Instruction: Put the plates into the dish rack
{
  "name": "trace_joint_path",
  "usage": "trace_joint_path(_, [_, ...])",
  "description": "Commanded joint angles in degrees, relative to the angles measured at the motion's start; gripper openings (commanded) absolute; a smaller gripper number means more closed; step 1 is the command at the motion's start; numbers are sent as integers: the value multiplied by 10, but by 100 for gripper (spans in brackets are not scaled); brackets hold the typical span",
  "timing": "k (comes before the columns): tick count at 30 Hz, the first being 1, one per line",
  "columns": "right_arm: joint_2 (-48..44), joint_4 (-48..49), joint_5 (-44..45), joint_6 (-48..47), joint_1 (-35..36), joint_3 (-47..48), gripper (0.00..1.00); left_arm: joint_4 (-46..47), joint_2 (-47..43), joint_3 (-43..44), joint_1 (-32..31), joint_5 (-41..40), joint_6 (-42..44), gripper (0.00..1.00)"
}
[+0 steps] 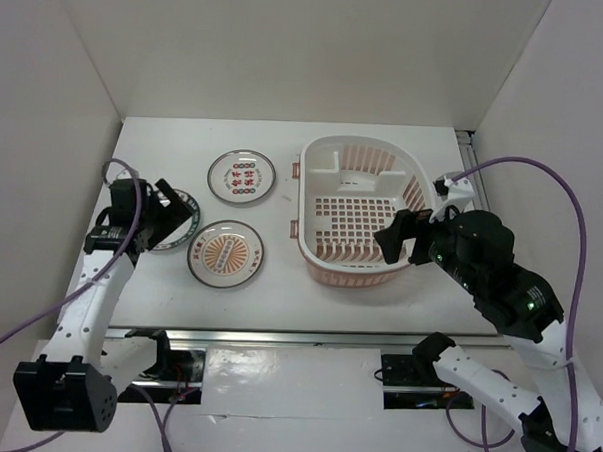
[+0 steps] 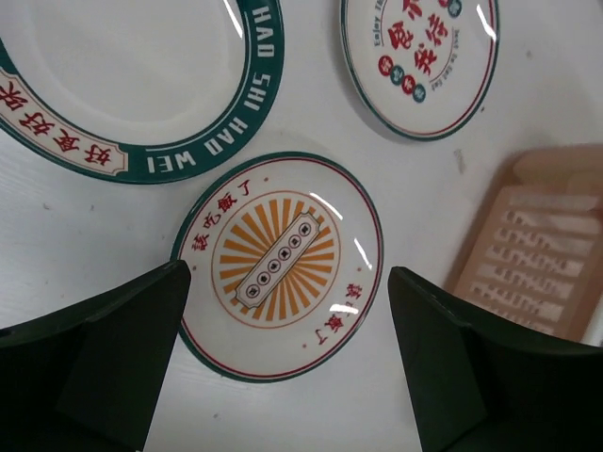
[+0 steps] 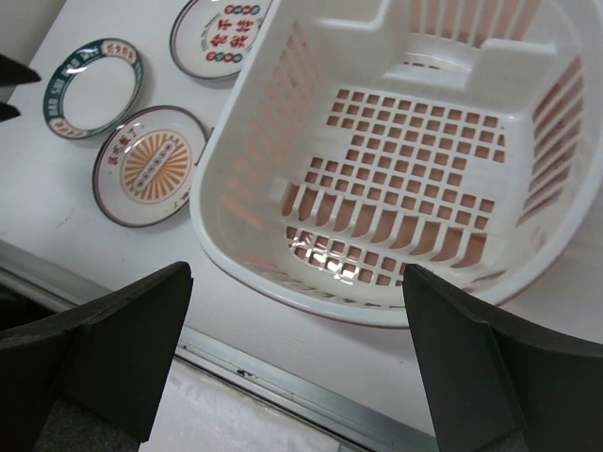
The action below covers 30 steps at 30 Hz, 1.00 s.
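- Top external view gives us the dish rack (image 1: 310, 186). It is an oval basket of pale pink plastic with a smooth rim. Its walls are cut in long slots and its base in small square holes. It stands on the white table (image 1: 278, 300), right of the middle.
- We count three plates, all round, glossy and white. They lie flat on the table to the left of the dish rack, outside it.
- Farthest from the arms lies the plate with red and green characters (image 1: 242, 176). Nearer is the plate with the orange sunburst centre (image 1: 226, 253). Furthest left is the plate with the dark teal rim (image 2: 113, 56), close beside the sunburst one.
- We see the left gripper (image 2: 289, 273) spread wide, its dark fingers holding nothing. In the left wrist view the sunburst plate shows between the two fingers, below them. The teal-rimmed plate is beyond, to the upper left. In the top view this gripper covers a part of the teal-rimmed plate.
- We see the right gripper (image 3: 297, 273) spread wide too, with nothing held. In the right wrist view the near wall and the perforated base of the dish rack show between its fingers. In the top view it is at the near right rim of the rack. Whether it touches the rim, we cannot tell.
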Motion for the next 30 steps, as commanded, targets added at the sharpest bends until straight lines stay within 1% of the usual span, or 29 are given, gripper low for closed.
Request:
trace_joint_path(1, [11,75,-55,-12,-2,-13,100,119,-8,-20,97,127,-45,100])
trace_joint_path(3, [17,87,-77,-17,-2,-26,100,134,-13,-43,139,142,-51,100])
trace_joint_path(4, [25,96,-86,-17,-2,-26,100,145,-19,-55,179,147,-58,100])
trace_joint_path(6, [32,112,-109,-22,-2,-42,100,152,-38,-87,221,167,-71,100])
trace_joint_path(7, [39,118,-121,-22,-2,-42,100,159,-45,-98,254,174,-81,100])
trace_joint_path(10, [51,131,-128,-28,-2,-54,100,167,-76,-145,294,172,-95,100])
trace_joint_path(15, [56,136,-167,-28,-2,-54,100,167,-104,-208,310,121,-126,100])
trace_joint_path(18, [56,136,-172,-28,-2,-54,100,195,-104,-243,317,103,-140,99])
trace_joint_path(20, [51,136,-172,-28,-2,-54,100,232,-85,-254,322,103,-147,98])
trace_joint_path(23, [38,143,-177,-22,-2,-61,100,295,-37,-283,344,135,-166,98])
trace_joint_path(25, [38,143,-177,-22,-2,-66,100,318,8,-291,344,142,-175,96])
trace_joint_path(26, [38,143,-177,-22,-2,-66,100,324,22,-291,344,142,-180,94])
trace_joint_path(27, [38,143,-172,-22,-2,-66,100,336,33,-291,344,142,-180,94])
trace_joint_path(30, [38,143,-165,-22,-2,-66,100,352,49,-297,344,129,-185,89])
